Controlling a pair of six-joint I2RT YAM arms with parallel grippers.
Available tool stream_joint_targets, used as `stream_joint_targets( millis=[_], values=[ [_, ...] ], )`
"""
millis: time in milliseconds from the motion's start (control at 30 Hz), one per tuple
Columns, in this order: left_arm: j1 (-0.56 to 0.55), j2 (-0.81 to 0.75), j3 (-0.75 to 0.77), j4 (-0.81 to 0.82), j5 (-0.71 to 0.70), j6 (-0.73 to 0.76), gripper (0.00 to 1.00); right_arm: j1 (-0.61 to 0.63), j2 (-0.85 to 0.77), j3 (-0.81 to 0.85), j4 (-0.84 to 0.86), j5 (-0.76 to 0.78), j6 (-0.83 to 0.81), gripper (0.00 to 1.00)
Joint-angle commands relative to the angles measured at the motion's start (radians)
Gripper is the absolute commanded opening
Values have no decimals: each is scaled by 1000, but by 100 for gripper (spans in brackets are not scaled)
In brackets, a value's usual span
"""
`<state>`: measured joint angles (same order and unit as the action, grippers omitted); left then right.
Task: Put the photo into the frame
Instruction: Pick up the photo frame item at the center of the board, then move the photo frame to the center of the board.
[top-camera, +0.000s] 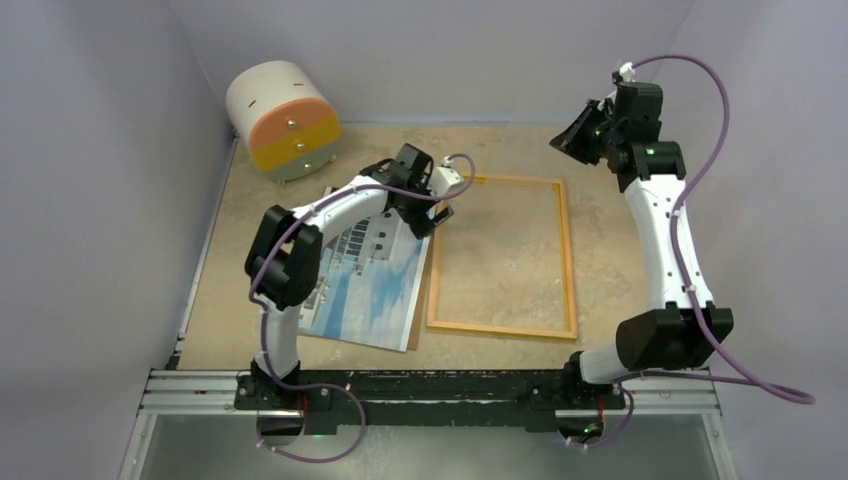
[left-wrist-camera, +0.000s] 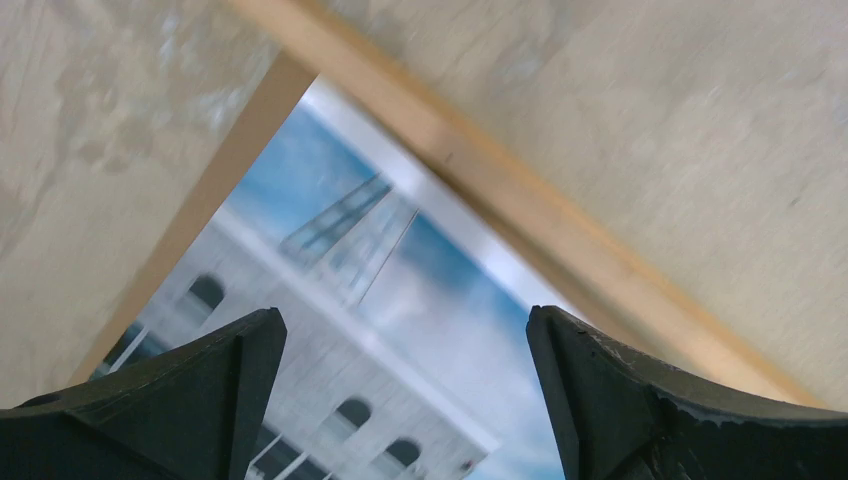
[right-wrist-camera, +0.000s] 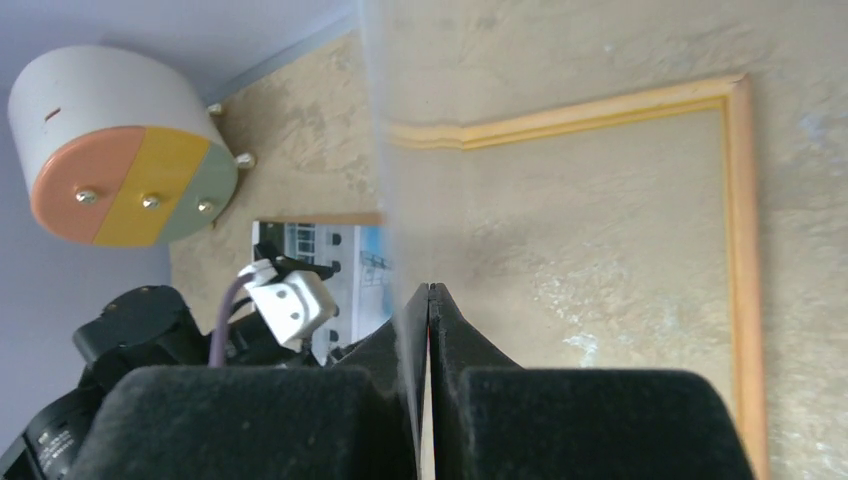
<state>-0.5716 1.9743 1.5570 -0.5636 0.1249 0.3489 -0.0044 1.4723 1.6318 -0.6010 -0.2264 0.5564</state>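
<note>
Your one desk (top-camera: 510, 150) carries one yellow frame (top-camera: 568, 255), flat right of centre, with only bare desk inside it. One photo (top-camera: 375, 300) lies face up just beside it on the left, outside it. One round drawer unit (top-camera: 285, 120) shows three shut drawers. Your left gripper (left-wrist-camera: 405, 390) hovers over the photo's corner, jaws wide apart. Your right gripper (right-wrist-camera: 428, 295) hangs high, jaws pressed together.
</note>
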Motion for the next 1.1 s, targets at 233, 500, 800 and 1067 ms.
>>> stream_joint_targets(
  millis=[233,500,800,1067],
  values=[
    [-79,145,140,21,74,-97,94,-32,-29,111,-120,112,-80,0],
    [-102,159,42,39,5,-52,83,-32,-17,119,-122,89,-81,0],
    [-102,83,-179,111,-123,64,83,-32,9,105,-103,-2,-57,0],
    [-101,14,-309,146,-152,75,85,-32,34,105,-105,-58,-71,0]
  ],
)
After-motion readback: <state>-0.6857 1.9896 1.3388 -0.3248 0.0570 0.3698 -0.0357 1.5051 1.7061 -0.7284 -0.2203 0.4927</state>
